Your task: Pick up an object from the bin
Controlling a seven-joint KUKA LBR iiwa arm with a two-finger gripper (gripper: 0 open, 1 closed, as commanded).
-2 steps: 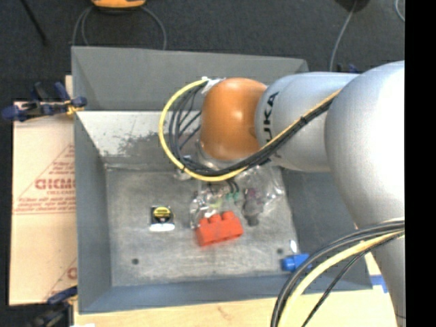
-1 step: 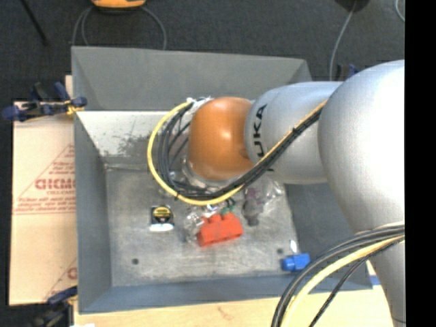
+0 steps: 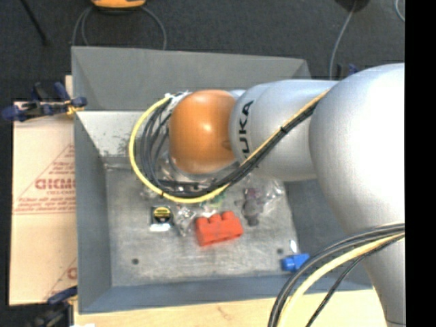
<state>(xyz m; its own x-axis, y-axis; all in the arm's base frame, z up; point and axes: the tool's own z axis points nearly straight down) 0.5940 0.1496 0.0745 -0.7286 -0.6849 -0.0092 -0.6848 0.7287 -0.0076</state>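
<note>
My gripper (image 3: 184, 214) pokes out below the arm's orange cover, low over the middle of the bin floor. A red toy block (image 3: 219, 228) lies just to its right, close to it or touching it. Just left of the gripper sits a small black and yellow thing (image 3: 161, 214) with a white piece (image 3: 159, 227) in front of it. A clear plastic thing with a dark part (image 3: 253, 201) lies further right, partly under the arm. Nothing shows between the gripper's tips.
A small blue thing (image 3: 294, 261) lies near the bin's front right corner. The arm with its orange cover and yellow and black cables hides the back half of the bin floor. Bare floor lies along the front and front left.
</note>
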